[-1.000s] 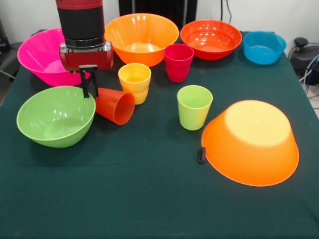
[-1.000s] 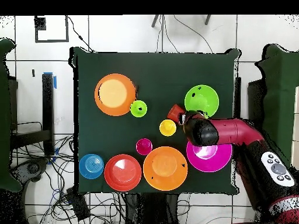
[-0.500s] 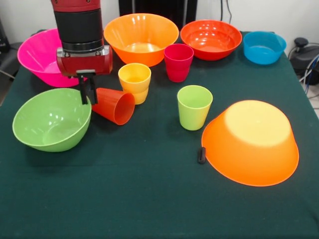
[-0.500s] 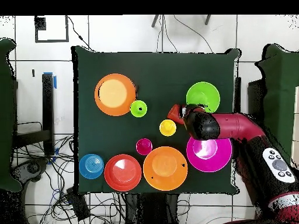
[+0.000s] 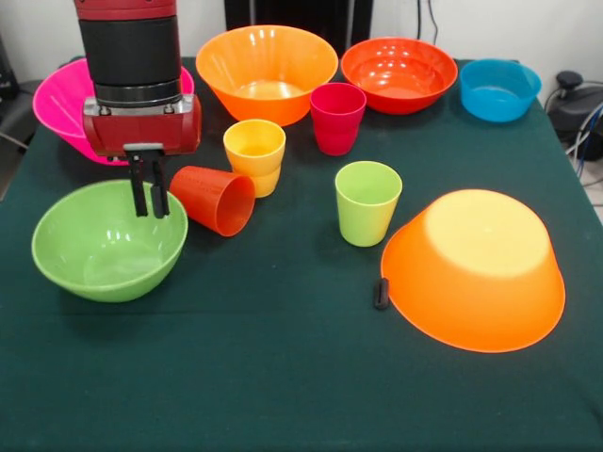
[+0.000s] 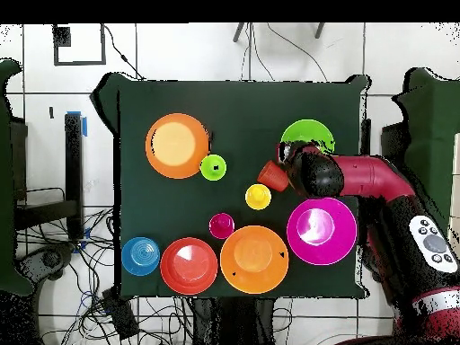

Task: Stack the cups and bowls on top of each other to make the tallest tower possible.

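Observation:
My gripper (image 5: 150, 202) hangs over the far rim of the lime green bowl (image 5: 94, 254), its two black fingers close together and empty, tips inside the bowl. The orange-red cup (image 5: 215, 200) lies on its side just right of the fingers, mouth toward the camera. The yellow cup (image 5: 254, 155), crimson cup (image 5: 337, 118) and lime green cup (image 5: 367, 202) stand upright. One large orange bowl (image 5: 476, 268) lies upside down at the right. In the overhead view the arm (image 6: 341, 175) covers part of the green bowl (image 6: 305, 133).
The pink bowl (image 5: 57, 104), the upright orange bowl (image 5: 267, 71), the red-orange bowl (image 5: 399, 73) and the blue bowl (image 5: 499, 89) line the far edge. A small black piece (image 5: 381, 293) lies against the upside-down bowl.
My gripper moved left, from beside the orange-red cup to over the green bowl. The green bowl shifted and tilted, then settled a little nearer the camera. The orange-red cup rolled slightly.

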Tool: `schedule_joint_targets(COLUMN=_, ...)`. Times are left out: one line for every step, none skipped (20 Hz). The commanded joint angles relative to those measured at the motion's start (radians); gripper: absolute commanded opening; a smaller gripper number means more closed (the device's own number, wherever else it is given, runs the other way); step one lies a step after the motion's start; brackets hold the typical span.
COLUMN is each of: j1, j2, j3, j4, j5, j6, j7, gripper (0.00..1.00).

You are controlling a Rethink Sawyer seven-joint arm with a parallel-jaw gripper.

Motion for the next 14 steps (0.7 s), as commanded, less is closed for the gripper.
schedule_joint_targets(j1=0.044, j2=0.024, j3=0.04, j4=-0.059, j5=0.004, j6=0.127, j7=-0.132, gripper=0.0)
schedule_joint_targets(j1=0.044, j2=0.022, j3=0.039, j4=-0.054, j5=0.003, j6=0.124, j7=-0.127, gripper=0.0)
schedule_joint_targets(j1=0.045, j2=0.02, j3=0.039, j4=-0.052, j5=0.004, j6=0.123, j7=-0.123, gripper=0.0)
schedule_joint_targets(j1=0.045, j2=0.019, j3=0.038, j4=-0.049, j5=0.004, j6=0.122, j7=-0.119, gripper=0.0)
schedule_joint_targets(j1=0.047, j2=0.018, j3=0.037, j4=-0.048, j5=0.003, j6=0.122, j7=-0.117, gripper=0.0)
schedule_joint_targets(j1=0.048, j2=0.017, j3=0.037, j4=-0.048, j5=0.003, j6=0.123, j7=-0.116, gripper=0.0)
schedule_joint_targets(j1=0.047, j2=0.016, j3=0.038, j4=-0.045, j5=0.004, j6=0.122, j7=-0.116, gripper=0.0)
schedule_joint_targets(j1=0.047, j2=0.016, j3=0.038, j4=-0.042, j5=0.005, j6=0.122, j7=-0.115, gripper=0.0)
schedule_joint_targets(j1=0.047, j2=0.016, j3=0.035, j4=-0.039, j5=0.004, j6=0.12, j7=-0.111, gripper=0.0)
schedule_joint_targets(j1=0.049, j2=0.012, j3=0.031, j4=-0.034, j5=0.003, j6=0.116, j7=-0.103, gripper=0.0)
schedule_joint_targets(j1=0.049, j2=0.012, j3=0.028, j4=-0.029, j5=0.0, j6=0.108, j7=-0.097, gripper=0.0)
schedule_joint_targets(j1=0.049, j2=0.012, j3=0.025, j4=-0.024, j5=-0.002, j6=0.1, j7=-0.09, gripper=0.0)
schedule_joint_targets(j1=0.046, j2=0.013, j3=0.023, j4=-0.02, j5=-0.003, j6=0.091, j7=-0.083, gripper=0.0)
schedule_joint_targets(j1=0.046, j2=0.013, j3=0.019, j4=-0.017, j5=-0.004, j6=0.084, j7=-0.074, gripper=0.0)
